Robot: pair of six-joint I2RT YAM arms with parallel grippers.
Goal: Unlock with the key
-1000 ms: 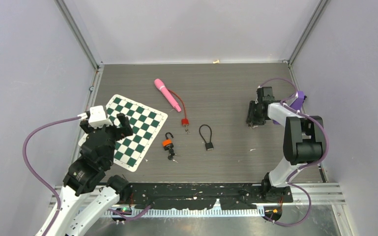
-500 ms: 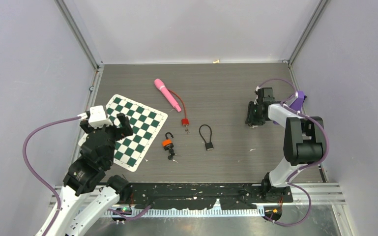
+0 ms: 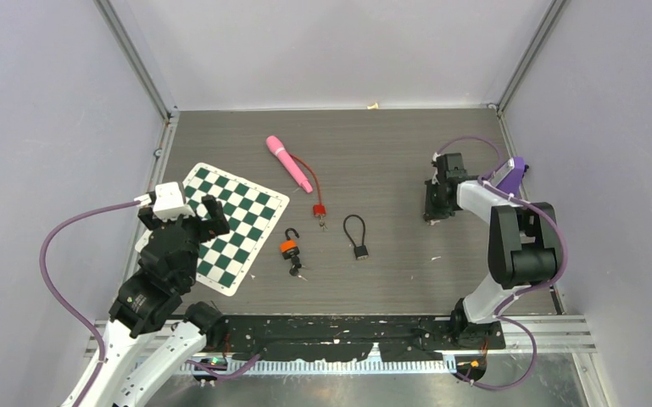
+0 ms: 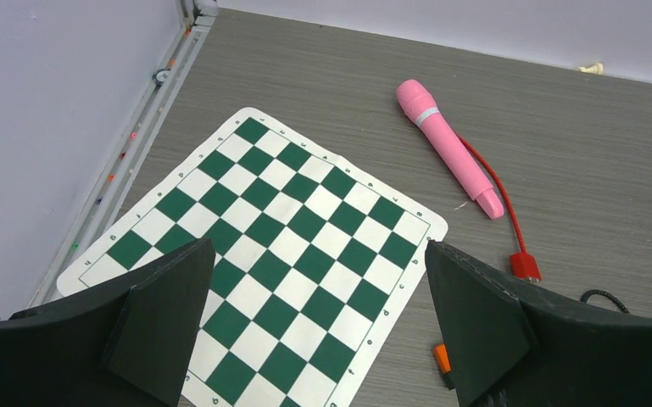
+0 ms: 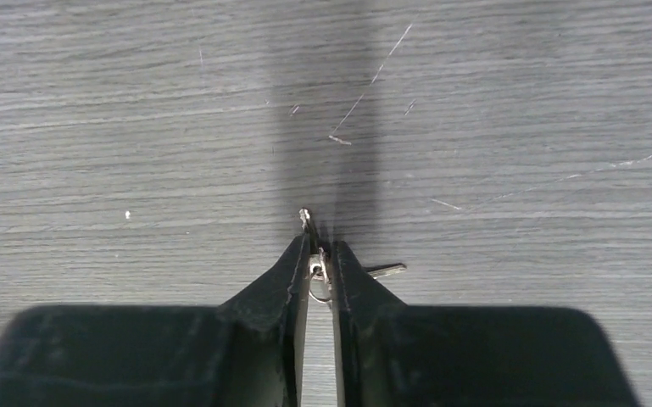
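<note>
- My right gripper (image 5: 318, 250) is in the right part of the top view, down at the grey wood-grain table (image 3: 390, 153). Its two black fingers are pressed almost together.
- In the right wrist view, those fingers clamp a small metal key (image 5: 387, 270) on a ring. One blade sticks out to the right of the fingertips. A thin metal tip shows just above them, against the table.
- My left gripper (image 4: 331, 322) hovers at the left of the top view, over the near edge of a green and white chess mat (image 3: 220, 225). Its fingers are spread wide and hold nothing.
- A black cable padlock (image 3: 358, 239) lies near the centre of the top view, its thin loop closed. It is well apart from my right gripper, to that gripper's left.
- An orange padlock (image 3: 288, 247) lies left of the black one, just beside the mat's right edge. Its shackle stands open and something small and dark lies at its lower end.
- A pink stick-shaped object (image 3: 288, 164) lies above centre, tilted. A red cord runs from it down to a small red block (image 3: 318, 209).
</note>
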